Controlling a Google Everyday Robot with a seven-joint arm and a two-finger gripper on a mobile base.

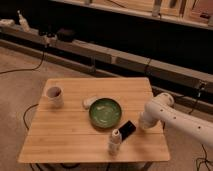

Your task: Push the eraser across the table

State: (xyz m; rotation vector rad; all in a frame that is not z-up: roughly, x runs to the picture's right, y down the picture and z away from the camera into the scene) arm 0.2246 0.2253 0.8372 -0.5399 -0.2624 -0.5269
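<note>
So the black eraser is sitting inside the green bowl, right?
No. The camera view shows the eraser not inside the green bowl but flat on the table beside it, near the small white bottle, with the gripper close by at the table's edge.
</note>
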